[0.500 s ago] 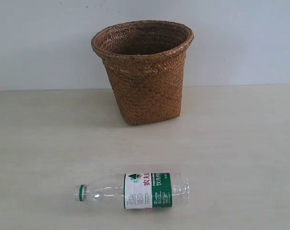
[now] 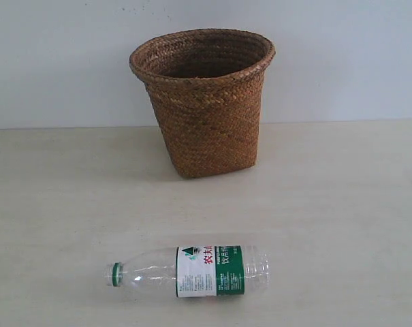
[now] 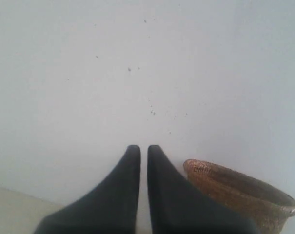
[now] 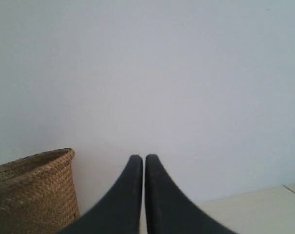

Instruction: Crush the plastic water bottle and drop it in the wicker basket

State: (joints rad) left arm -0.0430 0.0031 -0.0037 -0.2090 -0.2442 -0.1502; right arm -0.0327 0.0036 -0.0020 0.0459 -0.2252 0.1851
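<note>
The plastic water bottle lies on its side near the table's front edge, green cap ring to the left, uncrushed. Behind it the wicker basket stands upright against the wall. Neither arm shows in the exterior view. In the left wrist view my left gripper is shut, its dark fingers almost touching, with nothing between them; the wicker basket's rim lies beside it. My right gripper is likewise shut and empty, with the wicker basket off to one side. Neither wrist view shows the bottle.
The pale wooden table runs back to a plain white wall. A strip of the table shows in the right wrist view.
</note>
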